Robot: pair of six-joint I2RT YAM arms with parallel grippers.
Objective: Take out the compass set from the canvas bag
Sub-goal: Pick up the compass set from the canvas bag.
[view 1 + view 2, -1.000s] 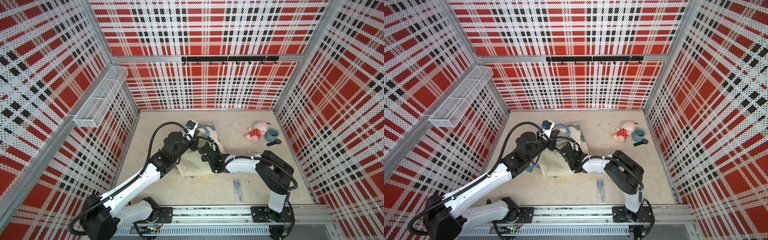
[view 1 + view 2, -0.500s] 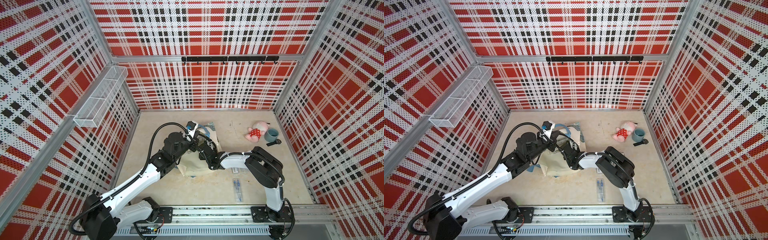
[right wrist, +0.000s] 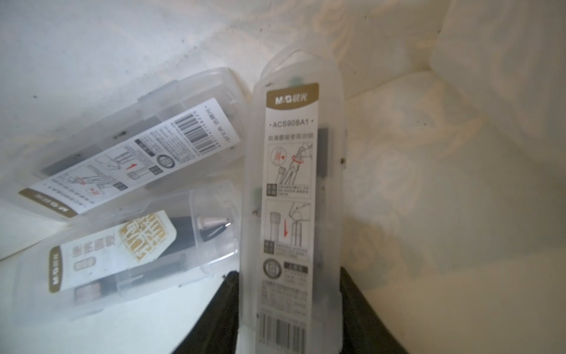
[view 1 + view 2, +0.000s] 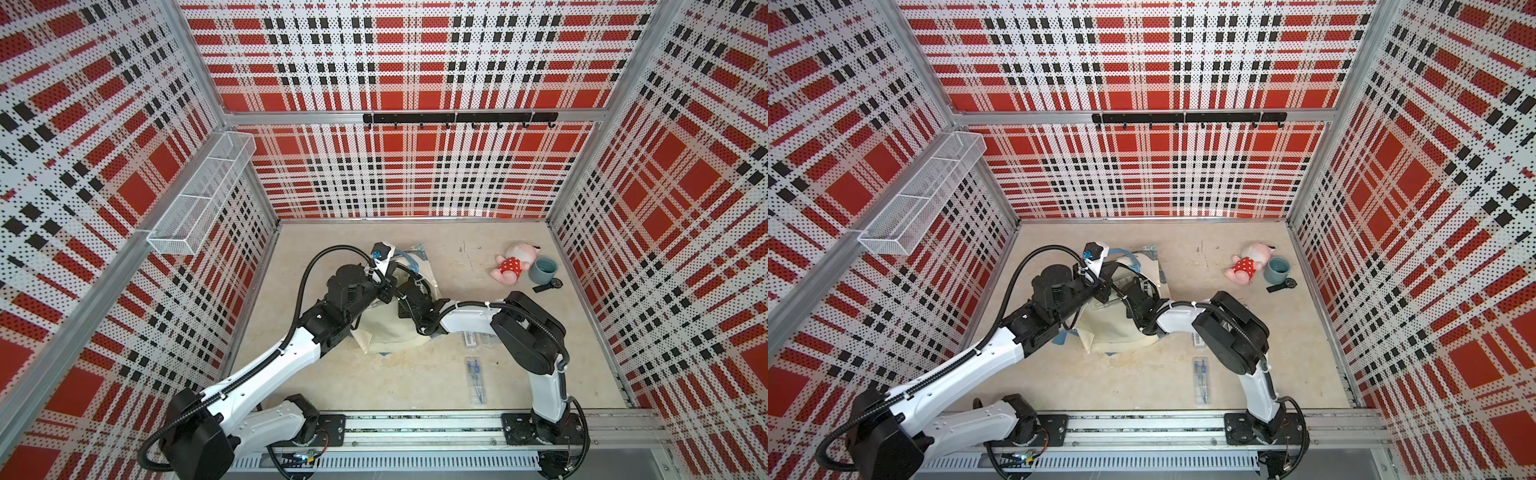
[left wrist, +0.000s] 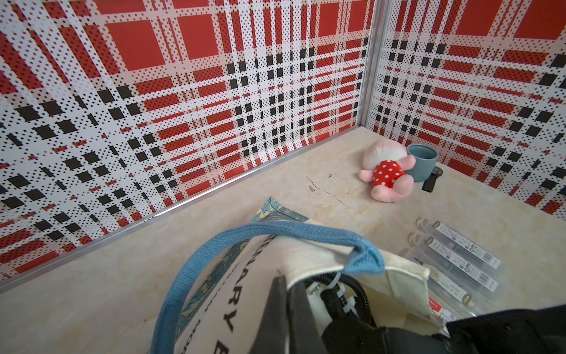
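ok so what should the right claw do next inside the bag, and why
Probably close the right claw firmly on the compass set case before lifting anything. In the right wrist view that case sits between its fingers, but a firm pinch isn't clear, and other cases lie beside it. The left claw pinches the canvas bag by its rim, so the mouth looks held up.

1. Canvas bag: cream tote with blue strap handles, a blue floral band and black lettering. You see it slumped on the tabletop, one rim raised and the mouth open.
2. Compass set: frosted clear case with a white instruction label under a gold header. It lies inside the bag, lengthwise between the fingers of the right gripper.
3. Second case and third case: same type, lying tilted beside item 2.
4. Loose case: flat on the table, outside the bag.
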